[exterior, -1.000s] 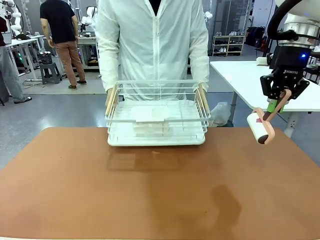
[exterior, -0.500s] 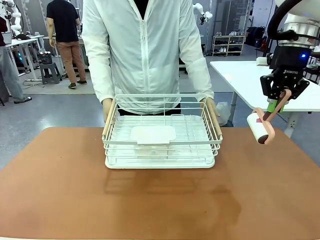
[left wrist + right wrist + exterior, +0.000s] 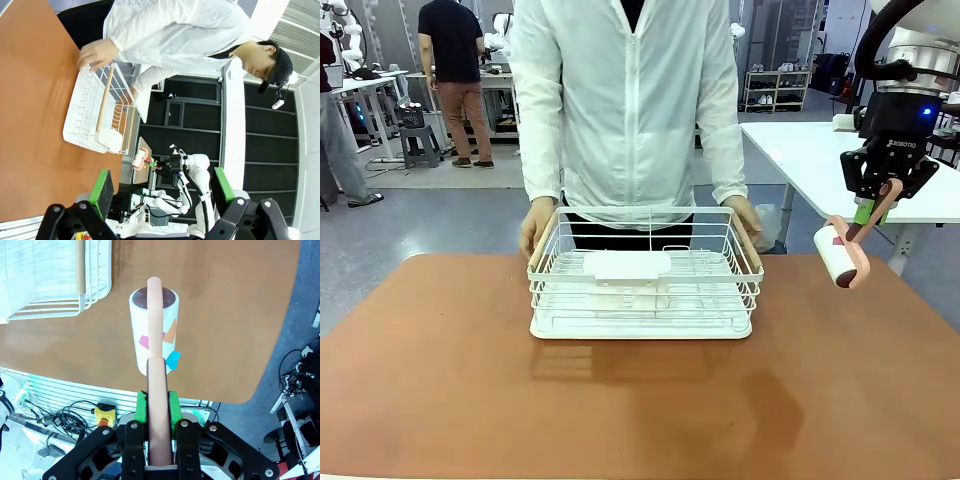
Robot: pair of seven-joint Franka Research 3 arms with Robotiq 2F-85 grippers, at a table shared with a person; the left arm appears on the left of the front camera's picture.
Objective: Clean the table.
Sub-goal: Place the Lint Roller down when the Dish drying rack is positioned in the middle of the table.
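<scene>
The reddish-brown table (image 3: 640, 400) spreads across the front view. My right gripper (image 3: 876, 203) hangs above the table's right side, shut on the pink handle of a lint roller (image 3: 840, 255). In the right wrist view the lint roller (image 3: 152, 330) has a white roll with coloured scraps stuck to it, and my right gripper (image 3: 157, 407) clamps its handle between green pads. My left gripper (image 3: 160, 192) is open with nothing between its fingers, and looks along the table (image 3: 30, 125).
A white wire basket (image 3: 645, 272) stands on the far middle of the table, with a person's hands (image 3: 535, 225) on its two sides. A white-topped table (image 3: 840, 160) stands at the right rear. Other people are farther back at left.
The person has set the wire basket down flat on the table and stands upright behind it. My right gripper with the lint roller has not moved.
</scene>
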